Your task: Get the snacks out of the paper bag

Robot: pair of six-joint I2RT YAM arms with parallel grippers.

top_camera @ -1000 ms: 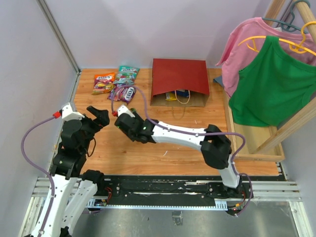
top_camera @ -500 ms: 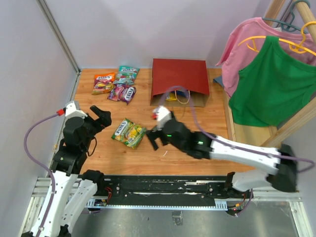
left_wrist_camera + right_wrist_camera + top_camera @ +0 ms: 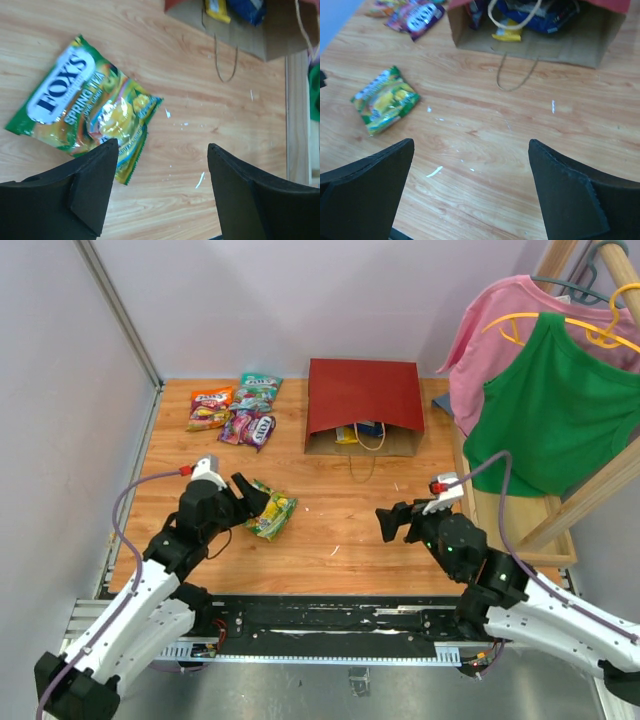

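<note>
The dark red paper bag (image 3: 363, 395) lies at the back, its brown mouth facing me. A yellow bar wrapper (image 3: 347, 435) and the blue Doritos bag (image 3: 368, 428) show inside it, and also in the right wrist view, the wrapper (image 3: 507, 34) and the Doritos bag (image 3: 530, 12). Orange (image 3: 210, 408), teal (image 3: 258, 392) and purple (image 3: 247, 428) packets lie at the back left. A green packet (image 3: 270, 512) lies flat on the table. My left gripper (image 3: 250, 495) is open beside it, the packet (image 3: 82, 107) by its left finger. My right gripper (image 3: 390, 523) is open and empty over bare table, its jaws (image 3: 471, 144) wide.
A pink shirt (image 3: 500, 330) and a green shirt (image 3: 550, 410) hang on a wooden rack (image 3: 520, 525) at the right. A thin bag handle (image 3: 362, 465) loops out on the table. Walls close the left and back.
My right gripper has let go of the green packet on the left and pulled back to the right. My left gripper has moved right, up to the packet.
</note>
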